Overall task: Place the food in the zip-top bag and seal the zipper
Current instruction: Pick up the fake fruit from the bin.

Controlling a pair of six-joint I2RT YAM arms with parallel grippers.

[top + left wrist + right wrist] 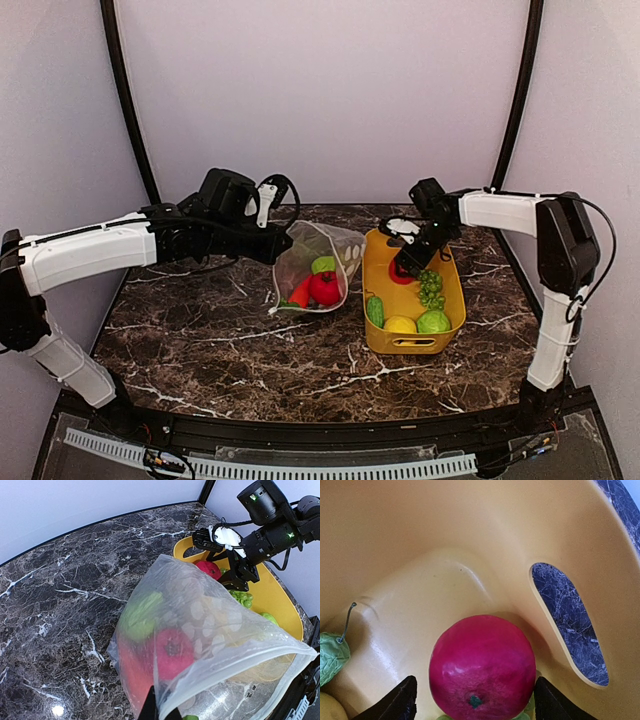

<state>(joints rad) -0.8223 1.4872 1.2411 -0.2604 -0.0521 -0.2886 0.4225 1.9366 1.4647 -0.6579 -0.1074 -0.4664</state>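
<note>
Dotted clear plastic zip-top bag (318, 255) lies just left of the yellow plastic bin (455, 300), edge pinched by the left end effector (161, 711); inside the bin, the right end effector (475, 700) stands wide open around a round red fruit (481, 665).

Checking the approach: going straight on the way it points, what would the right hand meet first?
Most likely the red round fruit in the yellow bin; it sits right between the right hand's open fingers.

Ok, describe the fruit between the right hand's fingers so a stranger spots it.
Find the yellow bin on the table's right side. At its far end, between the right hand's fingers, sits a round magenta-red fruit, the bin's only red piece beside green grapes and a lemon.
</note>
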